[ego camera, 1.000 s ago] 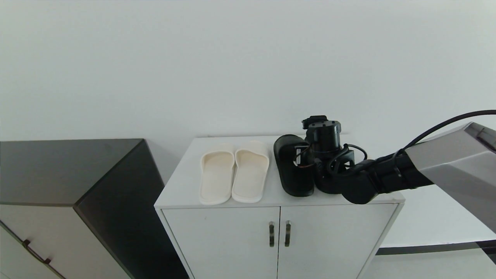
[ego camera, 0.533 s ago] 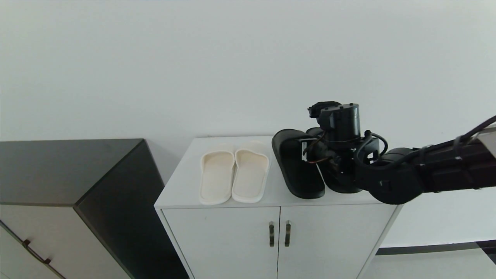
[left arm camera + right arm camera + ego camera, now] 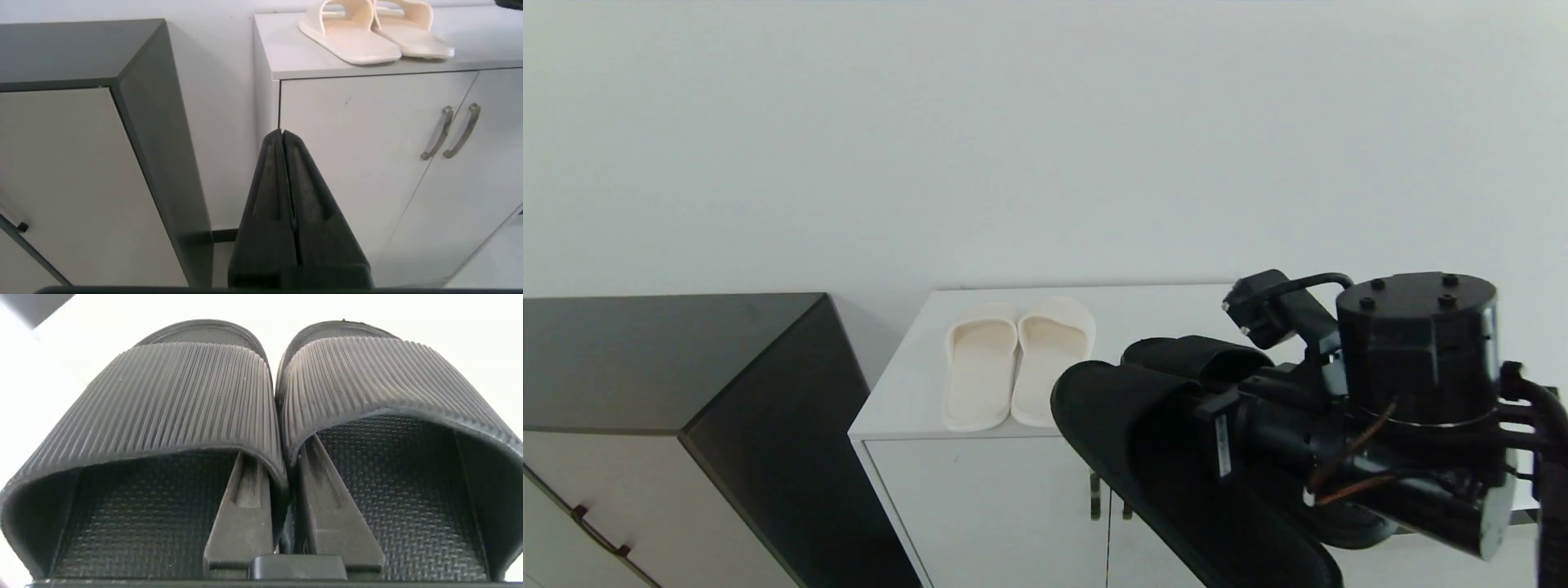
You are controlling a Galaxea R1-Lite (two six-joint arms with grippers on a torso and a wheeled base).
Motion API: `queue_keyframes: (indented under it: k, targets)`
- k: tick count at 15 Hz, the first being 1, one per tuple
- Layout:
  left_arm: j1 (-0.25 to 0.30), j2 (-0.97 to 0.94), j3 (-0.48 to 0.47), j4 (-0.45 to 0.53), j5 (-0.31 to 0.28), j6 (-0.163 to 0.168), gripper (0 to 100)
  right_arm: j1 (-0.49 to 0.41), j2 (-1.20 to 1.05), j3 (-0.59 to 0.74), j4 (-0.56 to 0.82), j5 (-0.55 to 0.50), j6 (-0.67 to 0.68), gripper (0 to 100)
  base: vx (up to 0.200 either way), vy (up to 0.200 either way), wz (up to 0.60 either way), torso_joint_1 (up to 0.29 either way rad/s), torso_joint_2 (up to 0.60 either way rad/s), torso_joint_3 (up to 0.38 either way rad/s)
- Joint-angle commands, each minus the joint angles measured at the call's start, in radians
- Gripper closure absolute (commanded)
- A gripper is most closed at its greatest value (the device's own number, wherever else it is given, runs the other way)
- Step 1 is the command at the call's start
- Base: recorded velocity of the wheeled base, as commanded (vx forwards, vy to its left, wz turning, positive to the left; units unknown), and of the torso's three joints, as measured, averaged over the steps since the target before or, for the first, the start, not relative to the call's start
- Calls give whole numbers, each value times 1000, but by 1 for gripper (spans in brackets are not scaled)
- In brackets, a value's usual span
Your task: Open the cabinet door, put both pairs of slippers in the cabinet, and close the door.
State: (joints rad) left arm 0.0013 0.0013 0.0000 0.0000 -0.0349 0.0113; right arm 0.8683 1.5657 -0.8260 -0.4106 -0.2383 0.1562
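My right gripper [image 3: 282,510] is shut on the pair of black slippers [image 3: 1152,441]. One finger sits inside each slipper, pinching their touching inner sides together. The pair hangs in the air in front of the white cabinet [image 3: 980,506], off its top, and hides most of the right door. A pair of white slippers [image 3: 1017,363] lies side by side on the cabinet top. Both doors are shut, and the two handles [image 3: 454,131] meet at the middle. My left gripper [image 3: 288,196] is shut on nothing, low down and facing the cabinet's front left corner.
A dark-topped cabinet [image 3: 670,359] with pale door fronts stands close to the left of the white one, with a narrow gap between them. A plain wall runs behind both. The right part of the white cabinet's top [image 3: 1176,306] is bare.
My right arm has lifted the black slippers off the cabinet top and drawn them back, close to the head camera. The white slippers have not moved.
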Motion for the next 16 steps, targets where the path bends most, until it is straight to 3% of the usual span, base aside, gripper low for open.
queue_keyframes:
  k: [1, 5, 14, 16]
  targets:
    - [-1, 0, 0, 0, 1, -2, 100, 20, -101, 45, 13, 43, 0, 100, 0, 0, 0, 0, 0, 0]
    - [0, 0, 0, 0, 0, -2, 100, 17, -110, 77, 26, 96, 2, 100, 0, 0, 0, 0, 0, 0]
    - [0, 0, 0, 0, 1, -2, 100, 15, -118, 102, 19, 108, -1, 100, -200, 0, 0, -1, 2, 7]
    - [0, 0, 0, 0, 0, -1, 100, 14, -115, 108, 23, 102, -7, 100, 0, 0, 0, 0, 0, 0]
